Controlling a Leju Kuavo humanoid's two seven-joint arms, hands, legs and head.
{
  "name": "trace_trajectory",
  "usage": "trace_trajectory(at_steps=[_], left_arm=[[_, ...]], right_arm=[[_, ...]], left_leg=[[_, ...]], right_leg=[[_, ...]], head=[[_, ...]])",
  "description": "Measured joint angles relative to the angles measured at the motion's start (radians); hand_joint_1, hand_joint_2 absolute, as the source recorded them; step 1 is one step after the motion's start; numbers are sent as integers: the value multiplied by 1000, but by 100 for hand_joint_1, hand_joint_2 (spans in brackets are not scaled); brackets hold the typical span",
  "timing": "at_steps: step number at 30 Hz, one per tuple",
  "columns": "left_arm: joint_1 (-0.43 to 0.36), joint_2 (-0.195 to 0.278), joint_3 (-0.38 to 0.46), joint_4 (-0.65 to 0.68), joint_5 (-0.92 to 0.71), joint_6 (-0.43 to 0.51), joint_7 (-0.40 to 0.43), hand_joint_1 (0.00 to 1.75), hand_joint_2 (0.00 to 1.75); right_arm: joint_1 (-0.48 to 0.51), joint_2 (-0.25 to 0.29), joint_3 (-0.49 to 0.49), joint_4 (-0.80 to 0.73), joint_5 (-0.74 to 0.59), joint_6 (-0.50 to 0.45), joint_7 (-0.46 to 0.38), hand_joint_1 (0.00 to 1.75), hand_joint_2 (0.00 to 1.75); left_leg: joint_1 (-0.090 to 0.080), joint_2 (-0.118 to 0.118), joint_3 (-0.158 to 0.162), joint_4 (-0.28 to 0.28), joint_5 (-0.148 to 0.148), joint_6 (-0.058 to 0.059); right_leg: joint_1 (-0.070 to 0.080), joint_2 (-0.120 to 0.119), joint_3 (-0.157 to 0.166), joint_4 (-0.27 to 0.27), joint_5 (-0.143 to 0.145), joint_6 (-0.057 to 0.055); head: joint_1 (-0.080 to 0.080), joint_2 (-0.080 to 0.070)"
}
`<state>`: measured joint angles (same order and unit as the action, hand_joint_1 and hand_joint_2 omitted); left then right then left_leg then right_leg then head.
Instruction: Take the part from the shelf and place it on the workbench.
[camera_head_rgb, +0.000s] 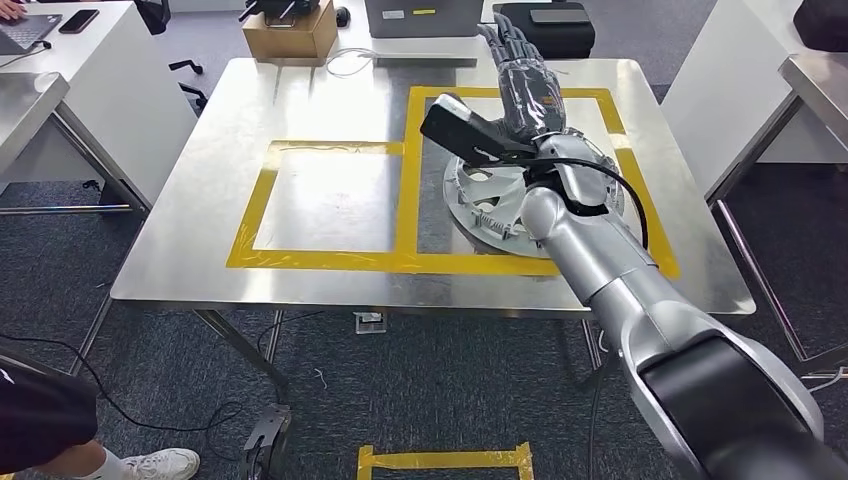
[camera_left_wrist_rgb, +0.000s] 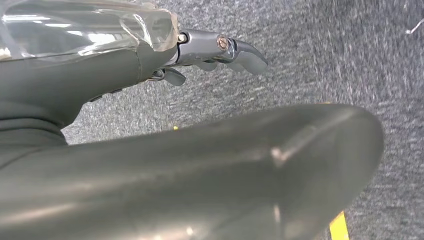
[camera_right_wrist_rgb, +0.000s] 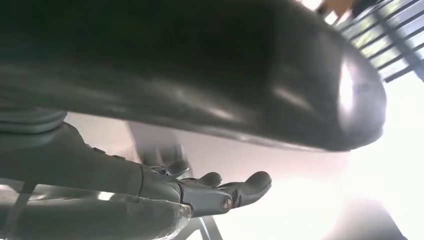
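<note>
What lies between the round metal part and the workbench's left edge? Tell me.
In the head view, a yellow tape square on bare steel lies between the part and the workbench edge.

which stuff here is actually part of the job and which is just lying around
Part of the job:
round metal part, lying inside the larger yellow tape square
steel workbench
right hand, stretched out above the part, fingers apart
left hand, hanging over the carpet

Just lying about:
cardboard box
grey case
black bag
</note>
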<state>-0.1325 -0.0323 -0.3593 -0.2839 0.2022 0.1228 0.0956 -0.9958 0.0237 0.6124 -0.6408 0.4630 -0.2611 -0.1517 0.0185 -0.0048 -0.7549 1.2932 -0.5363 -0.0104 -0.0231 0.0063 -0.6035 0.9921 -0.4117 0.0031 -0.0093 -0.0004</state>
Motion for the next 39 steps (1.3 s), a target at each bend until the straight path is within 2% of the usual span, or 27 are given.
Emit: trace_trajectory(at_steps=[1, 3, 5, 6, 8, 10, 12, 14, 15, 16, 17, 19, 20, 21, 23, 25, 26, 27, 29, 30, 31, 32, 33, 35, 36, 37, 39], left_arm=[[1, 1, 0, 0, 0, 2, -4, 0, 0], [3, 4, 0, 2, -1, 4, -14, 0, 0], [3, 7, 0, 3, -2, 3, -28, 0, 0], [5, 8, 0, 3, -2, 3, -37, 0, 0], [11, 11, 0, 5, 1, 4, -55, 0, 0], [18, 14, 2, 7, 6, 5, -71, 0, 0], [24, 17, 4, 8, 14, 5, -84, 0, 0], [33, 21, 10, 9, 20, 5, -95, 0, 0], [38, 22, 13, 9, 22, 4, -100, 0, 0], [44, 24, 16, 10, 23, 3, -104, 0, 0], [48, 25, 17, 10, 24, 2, -107, 0, 0], [52, 27, 18, 10, 24, 1, -110, 0, 0], [52, 28, 18, 10, 24, 1, -110, 0, 0], [52, 29, 19, 10, 24, 1, -111, 0, 0], [53, 31, 19, 10, 24, 1, -111, 0, 0], [55, 34, 19, 11, 24, 1, -111, 0, 0], [57, 36, 19, 11, 24, 1, -111, 0, 0], [58, 37, 19, 11, 24, 1, -111, 0, 0], [59, 38, 19, 12, 23, 0, -111, 0, 0], [59, 39, 19, 12, 22, -2, -111, 0, 0], [59, 39, 19, 12, 20, -4, -111, 0, 0], [60, 41, 19, 12, 18, -6, -111, 0, 0], [60, 43, 18, 12, 17, -9, -111, 0, 0], [59, 48, 18, 11, 16, -13, -111, 0, 0], [59, 50, 18, 11, 15, -15, -111, 0, 0], [58, 52, 18, 11, 15, -16, -111, 0, 0], [59, 55, 18, 11, 16, -19, -111, 0, 0]], right_arm=[[34, 0, -48, -53, -113, 56, -14, 0, 0], [107, -2, -139, -176, -348, 198, -25, 0, 0], [183, -6, -205, -299, -575, 353, -24, 0, 0], [227, -10, -229, -359, -691, 431, -22, 0, 0], [328, -18, -262, -475, -908, 573, -12, 0, 0], [433, -31, -278, -583, -1081, 688, 1, 0, 0], [530, -46, -281, -671, -1188, 769, 14, 0, 0], [622, -57, -281, -742, -1244, 821, 25, 0, 0], [664, -60, -280, -772, -1259, 837, 28, 0, 0], [702, -63, -279, -800, -1271, 850, 31, 0, 0], [732, -65, -279, -825, -1279, 861, 33, 0, 0], [772, -68, -277, -864, -1292, 876, 34, 0, 0], [783, -68, -277, -879, -1296, 880, 35, 0, 0], [790, -69, -277, -893, -1298, 883, 35, 0, 0], [805, -72, -276, -914, -1301, 886, 36, 0, 0], [814, -73, -276, -928, -1303, 887, 38, 0, 0], [818, -73, -276, -933, -1303, 887, 39, 0, 0], [820, -73, -276, -938, -1302, 888, 39, 0, 0], [829, -73, -276, -945, -1300, 893, 41, 0, 0], [836, -74, -276, -947, -1298, 899, 41, 0, 0], [847, -74, -276, -950, -1297, 908, 39, 0, 0], [860, -75, -276, -953, -1295, 917, 35, 0, 0], [875, -75, -276, -959, -1291, 926, 30, 0, 0], [903, -76, -276, -970, -1283, 938, 21, 0, 0], [914, -76, -276, -975, -1279, 940, 18, 0, 0], [923, -76, -276, -978, -1274, 941, 16, 0, 0], [940, -77, -275, -980, -1256, 936, 14, 0, 0]], left_leg=[[2, 1, 9, -22, 20, -1], [4, 3, 73, -153, 84, 3], [0, 2, 132, -262, 116, 10], [-3, 1, 143, -281, 115, 15], [-7, -2, 147, -284, 116, 27], [-4, -2, 152, -294, 126, 43], [-3, -1, 152, -302, 135, 56], [-7, -2, 146, -303, 139, 61], [-9, -2, 142, -303, 141, 63], [-10, -2, 138, -302, 144, 63], [-11, -2, 134, -301, 147, 62], [-12, -2, 125, -296, 154, 56], [-14, -2, 120, -292, 156, 52], [-15, -2, 117, -289, 159, 47], [-16, -1, 113, -289, 167, 35], [-12, -1, 105, -284, 164, 22], [-10, -1, 95, -265, 142, 16], [-7, 0, 80, -226, 105, 10], [-3, 0, 44, -99, 8, -2], [-2, 1, 33, -41, -26, -5], [-1, 1, 38, -12, -43, -7], [-1, 1, 65, -27, -40, -7], [0, 2, 112, -79, -25, -5], [-3, 2, 219, -225, 3, 5], [-6, 1, 248, -273, 13, 12], [-10, 1, 259, -296, 17, 19], [-18, 0, 250, -299, 33, 35]], right_leg=[[0, 0, 0, 0, 0, 0], [-1, 0, 1, 0, -1, 2], [4, 0, -1, 0, -1, 8], [6, 0, -2, -1, -1, 13], [6, -1, 0, -4, 1, 26], [5, -2, -7, 11, -15, 32], [5, -2, -46, 104, -69, 24], [5, -2, -104, 245, -131, 17], [5, -2, -119, 287, -147, 19], [5, -2, -116, 292, -149, 24], [5, -2, -90, 254, -137, 31], [6, -2, 0, 105, -98, 39], [7, -2, 36, 44, -81, 38], [9, -2, 55, 10, -71, 34], [15, -2, 57, 1, -57, 22], [9, -3, 48, -1, -42, 8], [5, -5, 42, -3, -33, 1], [1, -6, 34, -4, -23, -4], [2, -7, 14, -3, -6, -8], [2, -8, 3, -2, 2, -7], [3, -8, -7, -2, 10, -5], [3, -8, -17, -1, 18, -3], [3, -8, -26, -1, 26, 0], [4, -8, -37, -2, 42, 8], [6, -8, -39, -3, 48, 13], [7, -9, -40, -5, 55, 19], [6, -9, -39, -14, 70, 33]], head=[[0, 0], [0, 0], [0, 0], [1, 0], [1, 0], [2, 0], [3, 0], [3, 0], [3, 0], [3, 0], [3, 0], [3, 0], [2, 0], [2, 0], [2, 0], [2, 0], [0, 0], [-1, 0], [-3, 0], [-3, 0], [-3, 0], [-3, 0], [-3, 0], [-3, 0], [-2, 0], [-1, 0], [1, 0]])
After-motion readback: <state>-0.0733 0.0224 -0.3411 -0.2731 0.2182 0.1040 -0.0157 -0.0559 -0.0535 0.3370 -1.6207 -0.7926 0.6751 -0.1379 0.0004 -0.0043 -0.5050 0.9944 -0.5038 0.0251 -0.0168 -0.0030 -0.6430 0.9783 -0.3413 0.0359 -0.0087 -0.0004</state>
